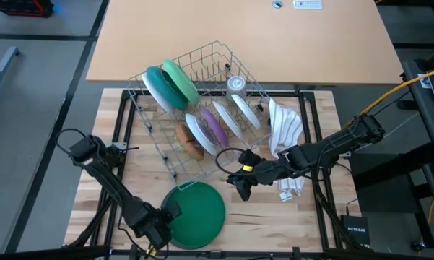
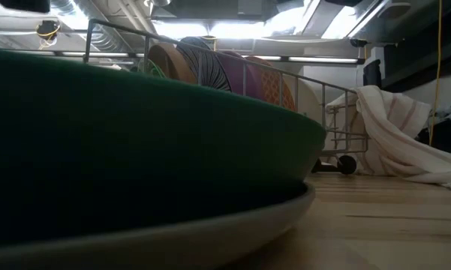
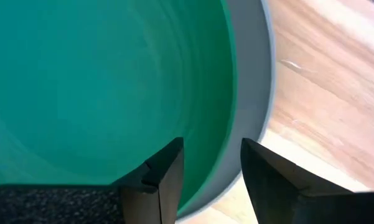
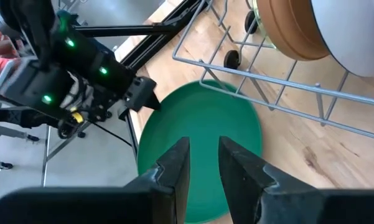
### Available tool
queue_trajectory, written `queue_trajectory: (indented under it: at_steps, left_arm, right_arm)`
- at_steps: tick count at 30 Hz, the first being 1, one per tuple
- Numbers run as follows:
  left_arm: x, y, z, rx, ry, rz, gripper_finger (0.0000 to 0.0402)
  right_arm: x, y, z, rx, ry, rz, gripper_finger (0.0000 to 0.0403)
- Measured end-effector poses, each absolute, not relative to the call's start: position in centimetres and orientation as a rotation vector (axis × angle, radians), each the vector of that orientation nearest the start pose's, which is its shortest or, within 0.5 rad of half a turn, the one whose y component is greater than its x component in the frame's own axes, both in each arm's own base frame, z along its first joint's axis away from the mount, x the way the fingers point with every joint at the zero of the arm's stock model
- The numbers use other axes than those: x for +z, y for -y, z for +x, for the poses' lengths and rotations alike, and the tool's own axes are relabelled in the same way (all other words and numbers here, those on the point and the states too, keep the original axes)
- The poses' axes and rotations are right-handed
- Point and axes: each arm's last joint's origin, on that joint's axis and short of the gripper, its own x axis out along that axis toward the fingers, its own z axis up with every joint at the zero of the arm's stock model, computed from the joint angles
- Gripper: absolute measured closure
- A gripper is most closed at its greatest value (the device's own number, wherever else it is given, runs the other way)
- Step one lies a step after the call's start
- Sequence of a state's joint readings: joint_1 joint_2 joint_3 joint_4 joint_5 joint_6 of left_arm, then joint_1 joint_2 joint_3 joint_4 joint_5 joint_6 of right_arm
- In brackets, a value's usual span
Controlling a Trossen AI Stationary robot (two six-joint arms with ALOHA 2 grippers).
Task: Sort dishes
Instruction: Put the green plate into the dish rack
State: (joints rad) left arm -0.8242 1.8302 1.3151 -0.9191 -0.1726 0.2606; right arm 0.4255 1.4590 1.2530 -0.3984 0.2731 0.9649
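Observation:
A dark green plate (image 1: pixel 198 213) lies on a grey plate (image 3: pixel 255 93) near the table's front edge; in the low view the green plate (image 2: pixel 135 127) fills the foreground above the grey one (image 2: pixel 233 229). My left gripper (image 3: pixel 211 146) is at the green plate's near left rim, part open around it. My right gripper (image 1: pixel 242 186) hovers above the table between the plate and the wire rack (image 1: pixel 202 108); its fingers (image 4: pixel 174 155) stand slightly apart with nothing between them. Teal, green and white plates (image 1: pixel 166 85) and smaller dishes (image 1: pixel 206 130) stand on edge in the rack. My left gripper straddles the green plate's rim (image 3: pixel 227 155) on its near left side, one finger over the plate's inside and one outside it. The fingers come from above, pointing steeply down. The plate sits about level on the grey plate beneath.
A white striped cloth (image 1: pixel 285 130) hangs over the rack's right end down to the table. The rack stands slantwise on the wooden tabletop (image 1: pixel 274 217), which has bare wood to the right of the stacked plates. A tan desk (image 1: pixel 245 36) lies beyond.

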Motion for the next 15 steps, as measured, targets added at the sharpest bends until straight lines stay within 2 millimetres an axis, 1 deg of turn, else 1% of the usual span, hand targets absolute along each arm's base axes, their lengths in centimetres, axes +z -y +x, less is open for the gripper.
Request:
queue_trajectory:
  at_steps: [11,15]
  left_arm:
    - [16.7,26.1,24.9,-0.724,-1.192,0.943,0.0254]
    - [15.6,26.2,25.0,-0.706,-1.226,0.939,0.0254]
  right_arm:
    - [32.1,-12.5,29.6,-0.16,-0.559,0.725,0.0316]
    - [32.1,-12.5,29.6,-0.163,-0.558,0.736,0.0316]
